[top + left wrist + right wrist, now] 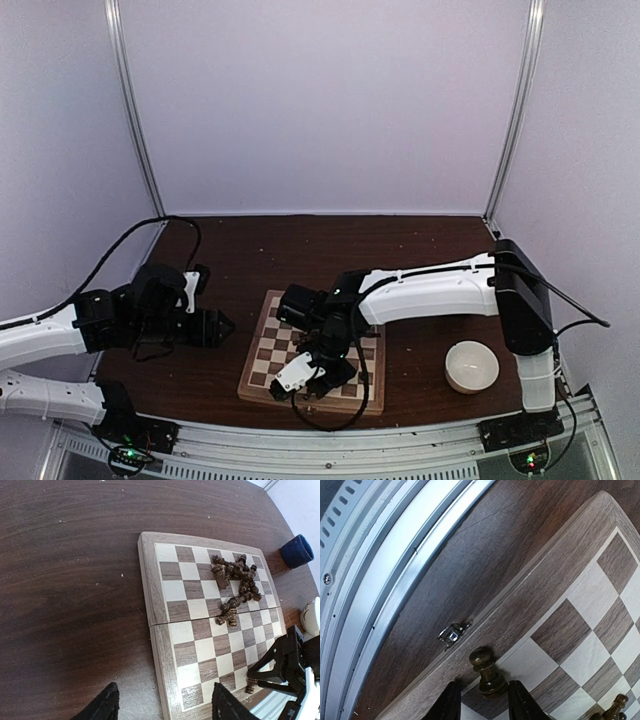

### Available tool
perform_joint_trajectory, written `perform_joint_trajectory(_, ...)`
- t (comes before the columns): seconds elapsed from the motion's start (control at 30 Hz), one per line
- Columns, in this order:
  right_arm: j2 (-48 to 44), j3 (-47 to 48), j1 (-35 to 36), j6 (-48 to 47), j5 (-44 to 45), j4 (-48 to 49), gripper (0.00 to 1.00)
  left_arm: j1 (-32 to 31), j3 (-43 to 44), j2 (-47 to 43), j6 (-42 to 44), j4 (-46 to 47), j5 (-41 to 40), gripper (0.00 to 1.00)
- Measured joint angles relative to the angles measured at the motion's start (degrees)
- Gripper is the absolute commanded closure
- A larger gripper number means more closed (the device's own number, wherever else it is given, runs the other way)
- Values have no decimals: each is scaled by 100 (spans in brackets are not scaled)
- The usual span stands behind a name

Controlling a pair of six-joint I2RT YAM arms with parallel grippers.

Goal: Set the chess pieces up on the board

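At the near edge of the board (545, 565), the right gripper (482, 701) straddles one upright piece (487, 672); whether it pinches it cannot be told. An off-centre squeeze or a sideways drag could tip the piece off the rim onto the table (470, 570). The other pieces (237, 587) lie heaped elsewhere on the board. The left gripper (162, 707) hangs spread and empty beside it.

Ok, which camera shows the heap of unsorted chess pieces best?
Left wrist: the whole heap lies in plain sight on the board. In top external the right arm covers it; right wrist sees just a bit of it, past a corner of the board.
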Motion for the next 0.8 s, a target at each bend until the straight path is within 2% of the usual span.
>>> perform_joint_trajectory(0.17,0,0,7,50,-2,-4,78,0,0,74,2,17,48,37)
perform_joint_trajectory(0.27,0,0,11,127,-2,7,82,0,0,131,4,17,66,37)
perform_joint_trajectory(0.57,-20,0,-79,640,-127,109,85,7,61,326,240,55,179,37)
perform_joint_trajectory(0.67,-190,-13,-343,1113,-573,127,85,7,98,304,435,310,332,40)
perform_joint_trajectory(0.8,-841,-175,-1239,2083,-1484,476,85,9,101,181,728,966,723,47)
